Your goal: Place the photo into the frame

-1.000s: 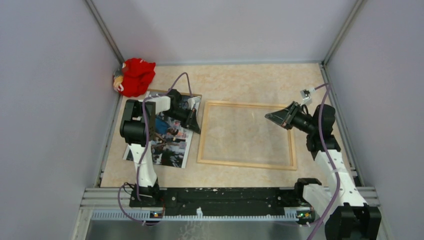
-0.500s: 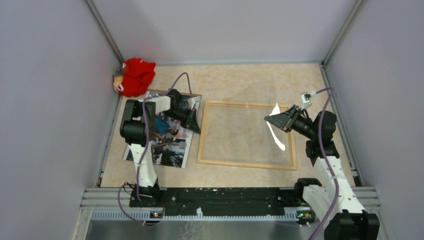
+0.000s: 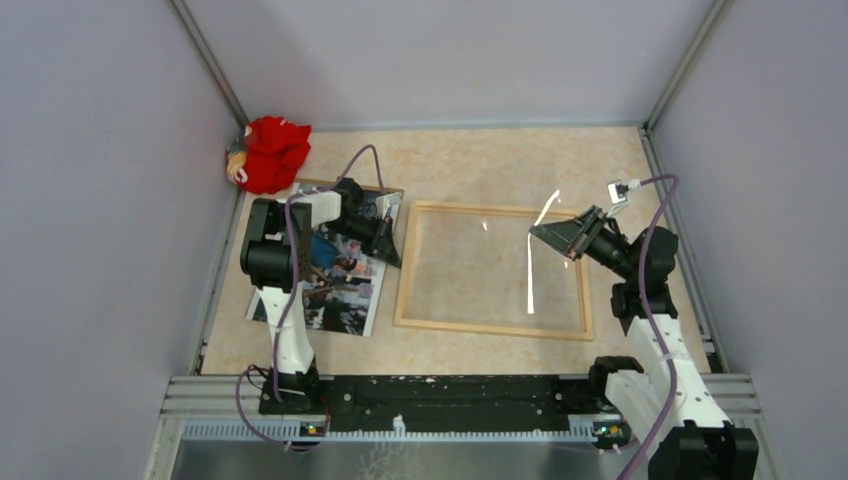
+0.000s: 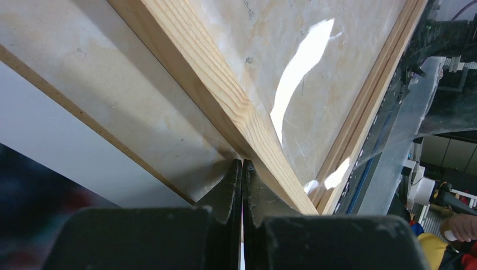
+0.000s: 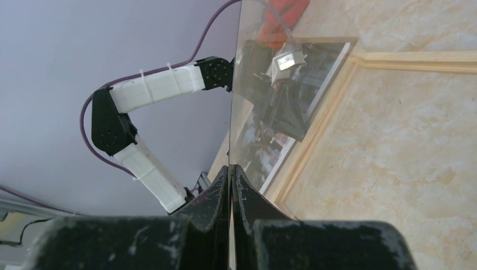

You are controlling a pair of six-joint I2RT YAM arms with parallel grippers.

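Note:
The photo (image 3: 345, 285) lies face up at the left, partly under my left arm. The light-wood frame (image 3: 490, 328) lies flat at the table's middle. My left gripper (image 3: 394, 258) is shut on nothing, its tips (image 4: 242, 163) set against the outer side of the frame's left rail (image 4: 214, 79). Over the frame's right part, my right gripper (image 3: 537, 233) is shut on the edge of the clear pane (image 3: 529, 280). The pane stands steeply tilted above the frame. In the right wrist view the pane (image 5: 264, 112) runs up from the closed jaws (image 5: 231, 169), and the photo (image 5: 304, 62) shows through it.
A brown backing board (image 3: 385, 192) lies under the photo's far end. A red stuffed toy (image 3: 272, 152) sits in the far left corner. Grey walls close in the table on three sides. A metal rail (image 3: 450, 390) with both arm bases runs along the near edge.
The right gripper has lifted and tilted the clear pane further up off the frame, its glinting edge swinging more upright. The left arm has not moved.

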